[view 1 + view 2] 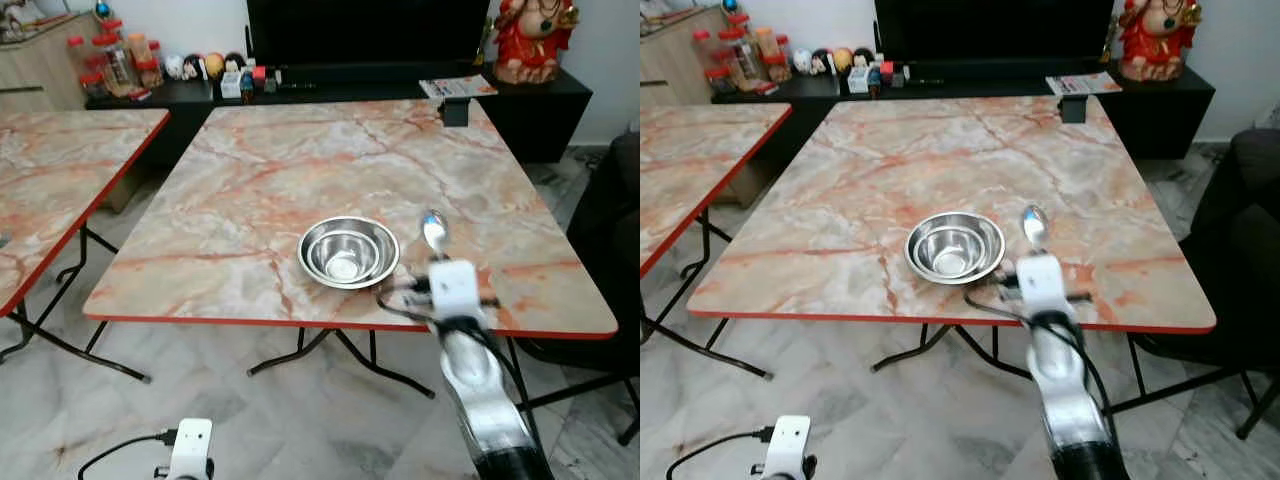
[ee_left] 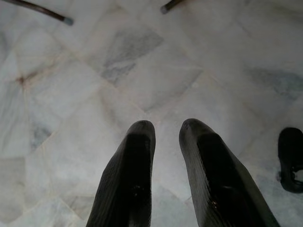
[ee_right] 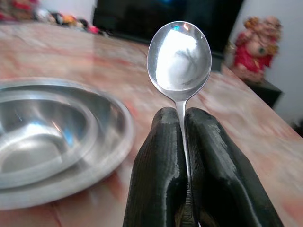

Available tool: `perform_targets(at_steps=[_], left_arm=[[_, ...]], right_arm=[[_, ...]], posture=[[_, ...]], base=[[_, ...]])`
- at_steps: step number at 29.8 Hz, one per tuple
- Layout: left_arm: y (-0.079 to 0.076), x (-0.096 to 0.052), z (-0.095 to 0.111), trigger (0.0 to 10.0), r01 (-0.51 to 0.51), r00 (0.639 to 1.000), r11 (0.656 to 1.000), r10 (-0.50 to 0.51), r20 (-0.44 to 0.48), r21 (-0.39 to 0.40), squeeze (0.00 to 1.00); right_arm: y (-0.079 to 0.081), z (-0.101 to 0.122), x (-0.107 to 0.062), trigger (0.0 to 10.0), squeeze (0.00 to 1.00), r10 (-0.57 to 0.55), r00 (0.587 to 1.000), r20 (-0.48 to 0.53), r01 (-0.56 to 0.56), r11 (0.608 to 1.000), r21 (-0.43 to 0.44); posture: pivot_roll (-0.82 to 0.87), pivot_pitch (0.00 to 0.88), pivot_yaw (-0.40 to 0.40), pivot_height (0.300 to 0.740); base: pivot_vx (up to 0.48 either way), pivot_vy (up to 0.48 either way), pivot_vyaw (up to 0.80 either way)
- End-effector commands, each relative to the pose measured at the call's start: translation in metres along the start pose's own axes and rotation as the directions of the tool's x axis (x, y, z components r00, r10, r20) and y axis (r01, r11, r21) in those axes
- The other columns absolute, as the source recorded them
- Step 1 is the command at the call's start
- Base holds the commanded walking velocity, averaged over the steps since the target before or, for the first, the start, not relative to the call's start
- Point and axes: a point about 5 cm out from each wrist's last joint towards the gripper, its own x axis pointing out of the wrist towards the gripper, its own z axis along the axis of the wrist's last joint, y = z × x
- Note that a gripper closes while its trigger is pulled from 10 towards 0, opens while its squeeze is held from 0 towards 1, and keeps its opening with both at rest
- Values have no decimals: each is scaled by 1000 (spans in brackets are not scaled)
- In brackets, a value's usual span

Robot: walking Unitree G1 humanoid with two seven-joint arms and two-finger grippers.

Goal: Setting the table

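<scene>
A steel bowl (image 1: 348, 251) nested in a wider steel dish sits near the front edge of the marble-patterned table (image 1: 300, 170). My right gripper (image 3: 182, 118) is shut on the handle of a steel spoon (image 3: 179, 56), whose bowl points up and away. The spoon (image 1: 434, 231) hovers just right of the steel bowl, above the table's front right area. My left gripper (image 2: 165, 130) hangs low over the floor with a small gap between its fingers and nothing in them.
A second marble table (image 1: 60, 170) stands to the left. A black TV cabinet (image 1: 330, 90) with jars, small items, a magazine and a red figurine (image 1: 530, 35) runs along the far wall. A dark chair (image 1: 615, 230) is at the right.
</scene>
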Motion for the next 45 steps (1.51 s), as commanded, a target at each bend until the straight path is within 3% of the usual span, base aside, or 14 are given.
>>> perform_targets(at_steps=[1, 5, 17, 28, 45], left_arm=[[5, -1, -5, 10000, -22, 1000, 1000, 22, -21, -2, 0], [4, -1, -5, 10000, -23, 1000, 1000, 23, -21, -5, 0], [4, -1, -5, 10000, -23, 1000, 1000, 23, -21, -4, 0], [3, -1, -6, 10000, -21, 1000, 1000, 21, -23, -3, 0], [3, -2, -11, 10000, -26, 999, 999, 25, -32, -22, 0]], right_arm=[[-2, -4, 3, 10000, 0, -3, 999, -38, 4, 1000, 19], [-1, 11, 18, 10000, 0, 6, 1000, 0, -6, 997, 73], [3, 13, 28, 10000, 0, 0, 1000, -7, 1, 990, 143], [4, 7, 30, 10000, 0, 6, 999, -37, -1, 992, 125], [9, 9, 31, 10000, 0, 24, 1000, -14, -22, 991, 130]], posture=[[-132, 0, 65, 732], [-129, 0, 64, 732], [-121, 0, 68, 732], [-118, 0, 63, 732], [-111, 0, 54, 732]], base=[[0, 0, 0], [0, 0, -534], [101, 0, -133], [246, 0, -593], [179, 0, 0]])
